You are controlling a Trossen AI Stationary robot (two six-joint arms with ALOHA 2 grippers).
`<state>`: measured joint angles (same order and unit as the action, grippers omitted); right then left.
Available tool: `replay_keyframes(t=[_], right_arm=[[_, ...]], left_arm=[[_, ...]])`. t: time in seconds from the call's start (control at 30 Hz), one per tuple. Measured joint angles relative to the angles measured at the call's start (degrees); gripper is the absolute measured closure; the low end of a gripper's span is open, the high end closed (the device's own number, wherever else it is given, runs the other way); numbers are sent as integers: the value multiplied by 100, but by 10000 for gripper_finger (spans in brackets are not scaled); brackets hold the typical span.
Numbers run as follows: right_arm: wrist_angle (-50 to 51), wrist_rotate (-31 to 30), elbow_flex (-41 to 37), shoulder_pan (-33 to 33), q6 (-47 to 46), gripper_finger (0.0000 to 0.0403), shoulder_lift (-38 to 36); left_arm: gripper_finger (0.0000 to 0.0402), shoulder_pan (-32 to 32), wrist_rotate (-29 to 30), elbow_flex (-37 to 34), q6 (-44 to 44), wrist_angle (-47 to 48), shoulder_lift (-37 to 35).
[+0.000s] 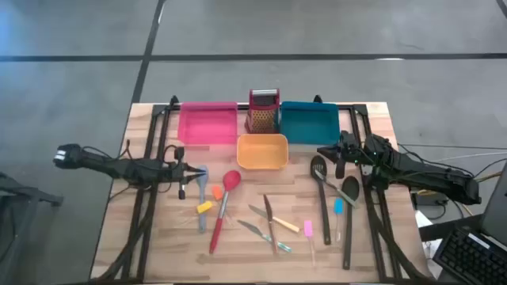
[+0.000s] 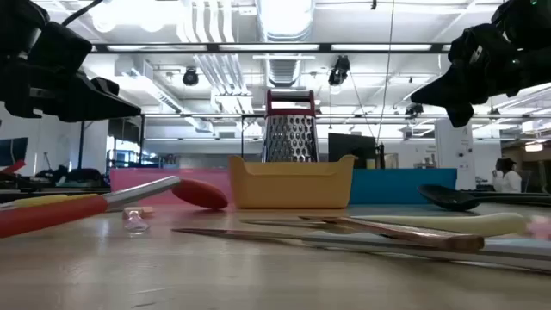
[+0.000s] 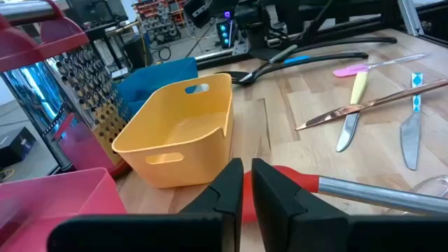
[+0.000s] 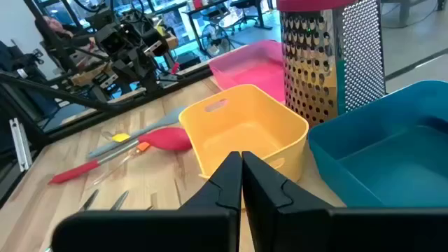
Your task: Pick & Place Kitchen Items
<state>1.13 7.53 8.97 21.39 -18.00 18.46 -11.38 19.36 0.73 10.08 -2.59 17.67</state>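
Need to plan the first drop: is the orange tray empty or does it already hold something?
Empty. The orange tray shows a bare floor in both wrist views and from above.

Bright ceiling lights (image 2: 284,17) shine down from above me. My bench (image 1: 261,253) looks evenly lit with soft shadows. Close things look blurry down low.
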Motion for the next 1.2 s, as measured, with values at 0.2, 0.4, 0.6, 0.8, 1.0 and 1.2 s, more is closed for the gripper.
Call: replay_keyframes(t=[0.2,0.4,0.6,0.8,1.0,1.2], right_arm=[[-2,-1,1,0,0,394,2],[-2,0,0,0,0,394,1],[-2,-2,0,0,0,394,2],[-2,-2,1,0,2,394,2],[-84,-5,0,2,244,394,2],[-563,-281,0,0,-115,394,55]], left_arm=[[367,-4,0,0,-2,0,0],[367,-4,1,0,0,-1,-1],[367,-2,2,-1,-1,-1,-1],[367,-2,0,0,-2,0,0],[367,-2,2,-1,0,-2,-1],[367,-2,0,-2,0,0,-2]])
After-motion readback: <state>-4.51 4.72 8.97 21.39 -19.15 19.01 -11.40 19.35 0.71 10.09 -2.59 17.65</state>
